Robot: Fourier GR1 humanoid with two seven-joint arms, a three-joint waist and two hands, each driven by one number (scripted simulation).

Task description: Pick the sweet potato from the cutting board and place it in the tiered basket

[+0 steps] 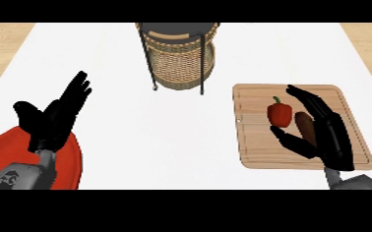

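Right hand [330, 132] open, cupped beside sweet potato [305, 128] lying lengthwise between thumb and fingers on cutting board [254, 152].

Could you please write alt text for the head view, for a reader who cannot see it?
The right robot hand hovers open beside a sweet potato and red pepper on a wooden cutting board. A wicker tiered basket stands behind; the left robot hand rests open above a red plate.

The red pepper [280, 113] lies just left of the right hand [330, 132], close to the sweet potato [304, 127]. Open white counter [189, 137] stretches from there to the tiered basket [178, 54] ahead-left.
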